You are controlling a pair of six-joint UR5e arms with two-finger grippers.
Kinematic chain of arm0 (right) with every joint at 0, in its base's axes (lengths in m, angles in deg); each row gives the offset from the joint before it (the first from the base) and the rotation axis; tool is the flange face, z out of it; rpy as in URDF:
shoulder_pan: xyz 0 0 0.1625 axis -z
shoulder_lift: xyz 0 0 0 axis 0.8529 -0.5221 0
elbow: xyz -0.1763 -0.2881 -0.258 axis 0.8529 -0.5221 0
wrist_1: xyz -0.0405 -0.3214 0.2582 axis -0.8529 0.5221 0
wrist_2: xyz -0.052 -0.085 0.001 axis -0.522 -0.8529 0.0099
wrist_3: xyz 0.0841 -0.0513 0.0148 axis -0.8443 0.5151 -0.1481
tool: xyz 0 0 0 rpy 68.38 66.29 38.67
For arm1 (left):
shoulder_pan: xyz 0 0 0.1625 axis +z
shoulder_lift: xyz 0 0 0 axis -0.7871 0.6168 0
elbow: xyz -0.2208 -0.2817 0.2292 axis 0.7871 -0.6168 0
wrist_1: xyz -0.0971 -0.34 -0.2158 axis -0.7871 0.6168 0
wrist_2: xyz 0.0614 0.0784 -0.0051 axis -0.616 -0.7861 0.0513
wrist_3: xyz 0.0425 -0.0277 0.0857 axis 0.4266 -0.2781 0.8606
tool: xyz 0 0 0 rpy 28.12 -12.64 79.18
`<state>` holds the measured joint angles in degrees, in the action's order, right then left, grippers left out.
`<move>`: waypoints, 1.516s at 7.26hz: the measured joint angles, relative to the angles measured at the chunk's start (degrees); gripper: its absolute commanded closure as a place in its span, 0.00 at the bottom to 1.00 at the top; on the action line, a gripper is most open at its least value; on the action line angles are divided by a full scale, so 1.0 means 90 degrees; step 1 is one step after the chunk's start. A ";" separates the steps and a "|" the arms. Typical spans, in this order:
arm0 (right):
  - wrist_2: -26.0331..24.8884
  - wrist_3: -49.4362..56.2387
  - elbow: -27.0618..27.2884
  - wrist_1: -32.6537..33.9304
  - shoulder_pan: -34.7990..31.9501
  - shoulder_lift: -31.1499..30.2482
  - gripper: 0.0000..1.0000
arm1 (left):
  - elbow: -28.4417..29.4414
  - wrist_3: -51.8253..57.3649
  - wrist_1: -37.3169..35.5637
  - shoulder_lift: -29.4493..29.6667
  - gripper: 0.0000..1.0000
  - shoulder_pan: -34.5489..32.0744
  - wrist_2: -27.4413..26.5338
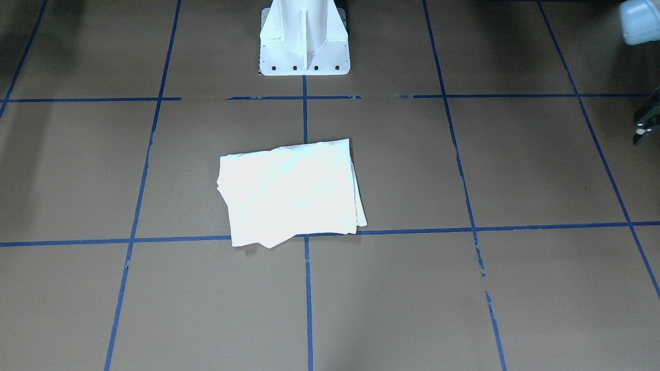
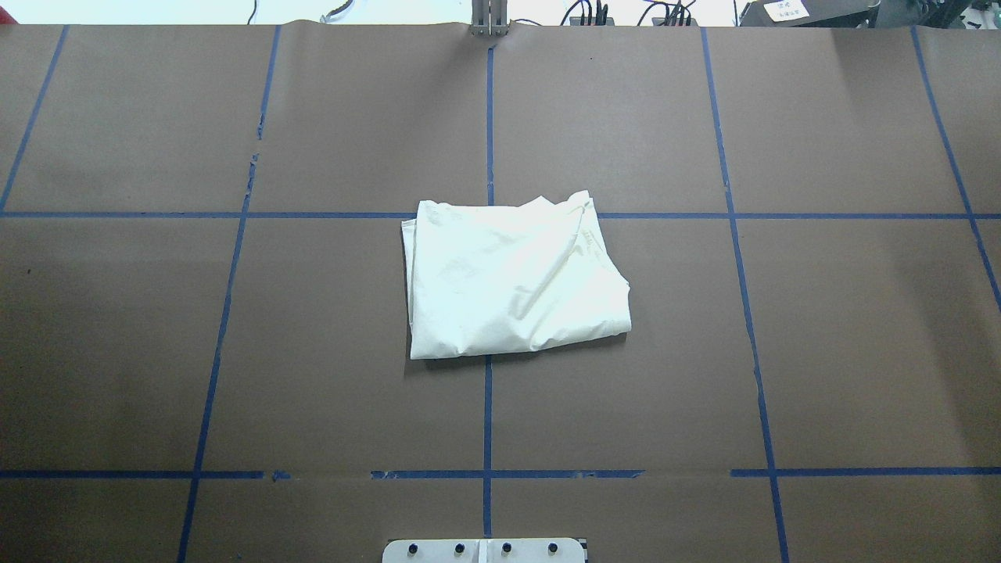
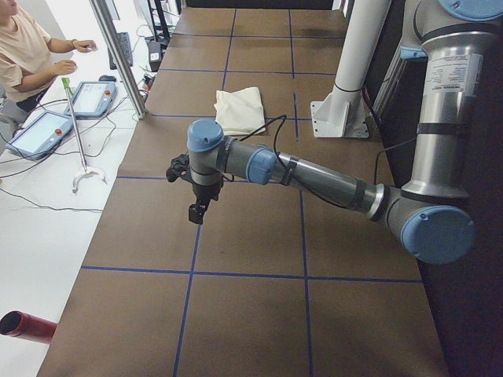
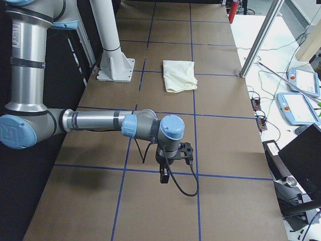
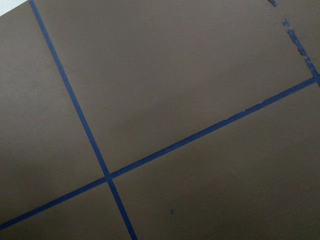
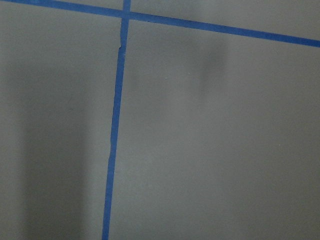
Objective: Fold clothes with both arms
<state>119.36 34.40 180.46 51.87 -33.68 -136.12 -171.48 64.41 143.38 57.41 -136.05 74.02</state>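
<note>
The clothes [image 2: 512, 277] lie as one cream, roughly square folded bundle in the middle of the brown table, plain side up, also seen in the front view [image 1: 291, 193] and both side views [image 3: 240, 108] [image 4: 179, 75]. Neither arm touches them. My left arm stretches out low over the table's left end, and its gripper [image 3: 194, 210] points down, well away from the shirt. A black edge of it shows in the front view [image 1: 647, 123]. My right gripper [image 4: 164, 174] hangs over the table's right end. I cannot tell whether either is open or shut. Both wrist views show only bare paper and blue tape.
The white pedestal base [image 1: 304, 41] stands at the robot's side of the table. Blue tape lines [image 2: 488, 414] grid the brown paper. A seated person [image 3: 27, 55] and teach pendants [image 3: 47, 129] [image 4: 296, 108] are beyond the far edge, near a metal post [image 3: 118, 55].
</note>
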 measured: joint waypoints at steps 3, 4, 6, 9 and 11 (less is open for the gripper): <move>0.0300 -0.0759 0.0368 -0.0049 0.0004 -0.0038 0.00 | 0.0031 -0.0027 0.0105 -0.0268 0.00 -0.0104 0.0114; 0.0318 -0.0987 0.0566 -0.0050 0.0036 -0.0023 0.00 | 0.0046 -0.0051 0.0100 -0.0280 0.00 -0.0107 0.0093; 0.0322 -0.1098 0.0754 -0.0057 0.0089 -0.0008 0.00 | 0.0064 -0.0077 0.0079 -0.0305 0.00 -0.0104 0.0069; 0.0322 -0.1096 0.0783 -0.0061 0.0107 -0.0013 0.00 | 0.0130 -0.0066 0.0097 -0.0527 0.00 -0.0080 -0.0030; 0.0322 -0.1102 0.0777 -0.0061 0.0108 -0.0014 0.00 | 0.0182 -0.0040 0.0111 -0.0654 0.00 -0.0096 -0.0259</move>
<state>122.26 24.48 187.45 51.32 -32.71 -136.25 -169.84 64.05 144.38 51.52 -136.91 71.69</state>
